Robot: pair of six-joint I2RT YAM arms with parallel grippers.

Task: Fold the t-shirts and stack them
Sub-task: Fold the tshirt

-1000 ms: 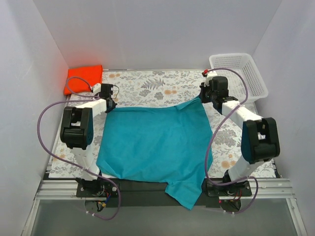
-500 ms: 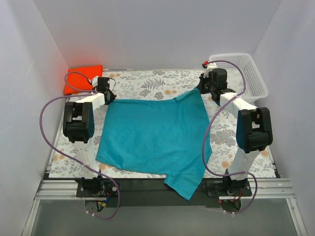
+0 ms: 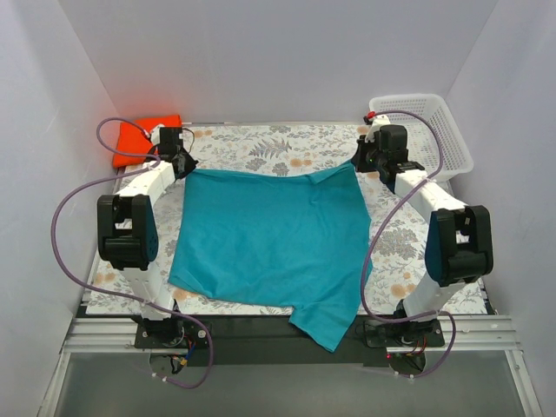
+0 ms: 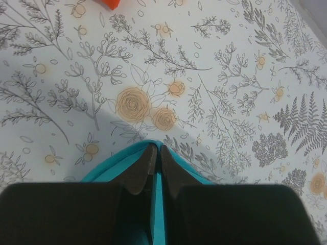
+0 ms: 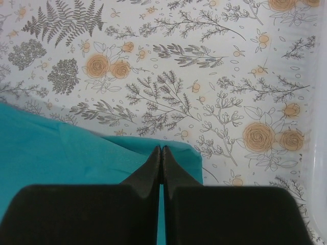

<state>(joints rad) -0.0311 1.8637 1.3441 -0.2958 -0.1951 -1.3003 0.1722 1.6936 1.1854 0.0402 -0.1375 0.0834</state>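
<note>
A teal t-shirt (image 3: 269, 239) lies spread across the middle of the floral table, one sleeve hanging over the near edge. My left gripper (image 3: 185, 167) is shut on its far left corner (image 4: 156, 148). My right gripper (image 3: 359, 163) is shut on its far right corner (image 5: 176, 148). Both corners are stretched apart along the far side of the table. A folded orange t-shirt (image 3: 139, 137) lies at the far left corner of the table, just behind my left gripper; a scrap of it shows in the left wrist view (image 4: 110, 3).
A white plastic basket (image 3: 423, 130) stands at the far right, close to my right arm. The table (image 3: 278, 148) has a floral cloth. White walls close in on three sides. Purple cables loop off both arms.
Both grippers have carried the shirt's far corners away from me toward the back of the table. The shirt has slid up the table and its far edge is pulled straight.
</note>
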